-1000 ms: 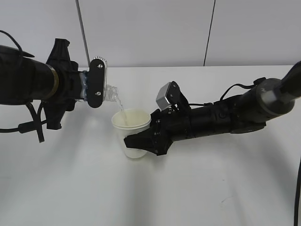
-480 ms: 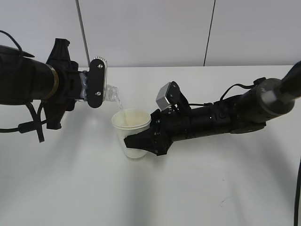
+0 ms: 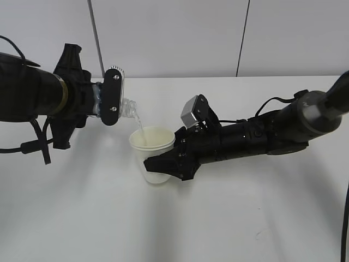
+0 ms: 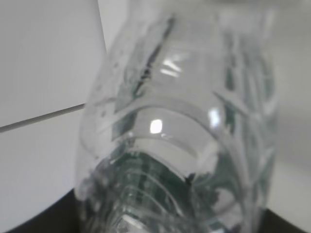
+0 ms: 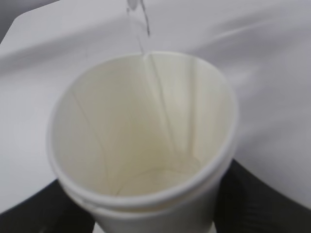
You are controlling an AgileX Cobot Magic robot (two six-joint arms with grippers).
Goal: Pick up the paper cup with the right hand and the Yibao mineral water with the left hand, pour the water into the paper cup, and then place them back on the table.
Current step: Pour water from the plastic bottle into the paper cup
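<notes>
Pouring Yibao mineral water (image 3: 128,107), long axis near-horizontal, neck toward paper cup (image 3: 152,154).

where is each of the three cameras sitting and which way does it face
Exterior view: in front of the white table, slanting down; both black arms show, left gripper and right gripper.
Left wrist view: right behind the clear plastic bottle, looking along it; only dark gripper edges at the bottom.
Right wrist view: above the cream paper cup, looking into it; dark gripper parts in the bottom corners.
Shared: the thin water stream shows in the exterior and right wrist views.
</notes>
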